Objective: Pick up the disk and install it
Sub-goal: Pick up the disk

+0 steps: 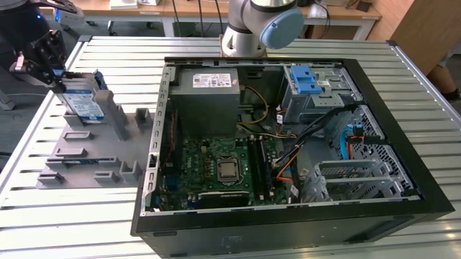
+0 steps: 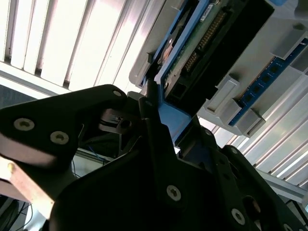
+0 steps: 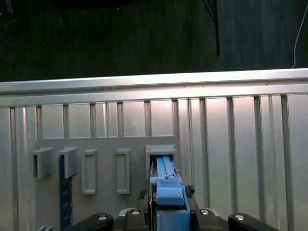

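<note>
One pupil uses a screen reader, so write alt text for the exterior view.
The gripper is closing on the disk, which stands on edge in a grey holder at the exterior view's left. Beside it, an open computer case lies on a slatted metal table.

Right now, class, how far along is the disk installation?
Done: the gripper is on the disk, still closing on its blue frame. In hand: the pick-up, with the disk upright in the grey holder, not clearly lifted. Left: the whole installation; the disk sits outside the open case.
</note>
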Controlling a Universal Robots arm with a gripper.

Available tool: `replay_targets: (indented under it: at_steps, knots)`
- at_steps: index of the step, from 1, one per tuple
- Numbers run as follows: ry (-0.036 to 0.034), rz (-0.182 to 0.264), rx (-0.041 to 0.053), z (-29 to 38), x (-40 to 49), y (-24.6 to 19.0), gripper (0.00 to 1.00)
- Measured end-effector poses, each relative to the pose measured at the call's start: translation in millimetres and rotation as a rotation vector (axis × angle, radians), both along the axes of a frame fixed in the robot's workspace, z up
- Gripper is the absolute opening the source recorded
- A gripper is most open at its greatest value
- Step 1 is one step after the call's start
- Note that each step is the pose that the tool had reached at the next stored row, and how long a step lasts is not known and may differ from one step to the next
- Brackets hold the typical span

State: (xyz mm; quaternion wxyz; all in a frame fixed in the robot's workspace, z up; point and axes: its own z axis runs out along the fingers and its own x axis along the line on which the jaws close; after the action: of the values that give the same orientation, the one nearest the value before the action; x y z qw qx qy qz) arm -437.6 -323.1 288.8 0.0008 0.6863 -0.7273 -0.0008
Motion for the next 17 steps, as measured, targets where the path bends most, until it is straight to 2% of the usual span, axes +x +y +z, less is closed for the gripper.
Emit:
replay_targets:
  at_steps: [1,2,7,17]
  knots:
    - [0.0,0.0,0.0,0.0,0.0,0.0,0.43]
    - [0.0,0.0,0.0,0.0,0.0,0.0,0.36]
    - [0.0001,-0.001,-0.0001,1.1,0.0,0.0,0.36]
    - [-0.0001,-0.001,0.0,10.2,0.0,0.0,0.36]
